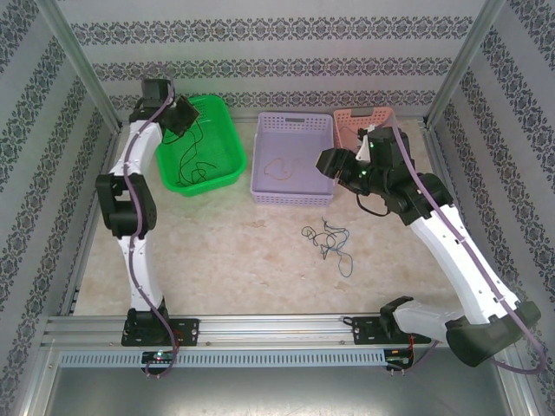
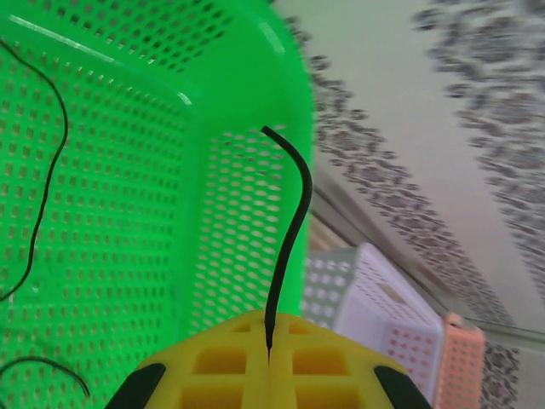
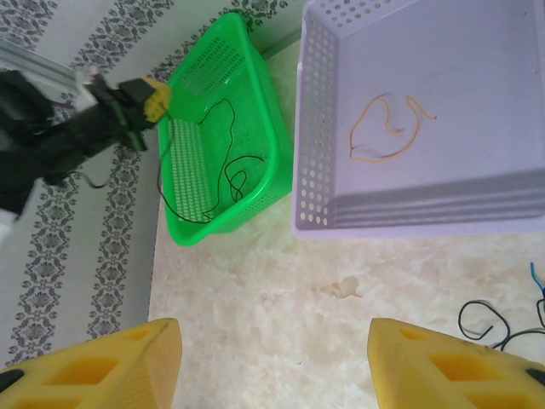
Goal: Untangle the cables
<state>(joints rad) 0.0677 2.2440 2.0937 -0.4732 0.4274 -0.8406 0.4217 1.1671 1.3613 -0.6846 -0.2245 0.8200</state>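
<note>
One black cable (image 2: 289, 221) in left tool (image 2: 269, 358); three baskets (image 1: 295, 126)

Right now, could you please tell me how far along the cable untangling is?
Done: black cables lie in the green basket and a pale cable in the purple basket. In hand: the left gripper, jaws shut, holds another black cable over the green basket. Left: a small tangle of black and blue strands sits on the table, with the right gripper open above the purple basket.
</note>
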